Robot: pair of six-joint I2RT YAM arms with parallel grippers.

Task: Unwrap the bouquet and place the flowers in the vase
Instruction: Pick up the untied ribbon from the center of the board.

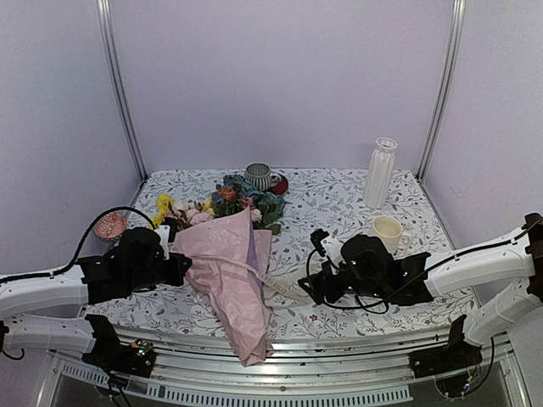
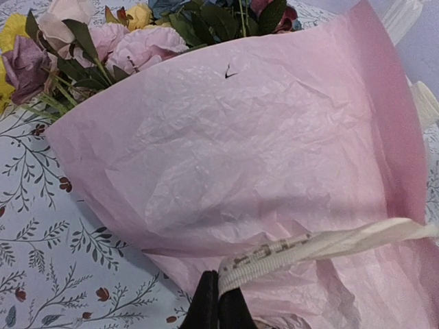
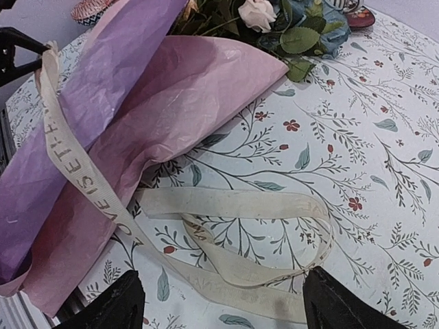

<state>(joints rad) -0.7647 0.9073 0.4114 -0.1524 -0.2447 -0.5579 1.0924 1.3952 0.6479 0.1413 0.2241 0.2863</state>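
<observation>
Entry: pale beige ribbon [image 3: 77, 168], dark capitals printed along its length. On the stretch running up and left from the right end effector [image 3: 219, 305], "OVE IS" can be read, followed by letters resembling "ETT"; the rest is folded or blurred. Where the ribbon [image 2: 274, 250] is pinched at the left end effector [image 2: 218, 305], its characters are too blurred to read.

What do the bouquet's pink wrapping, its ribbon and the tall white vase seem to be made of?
The wrapping looks like thin matte tissue paper: fine crinkles, soft folds. The ribbon seems woven fabric, cream, with fine ribs and printed letters. The vase appears ceramic, white and ribbed; too far to rule out plastic.
</observation>
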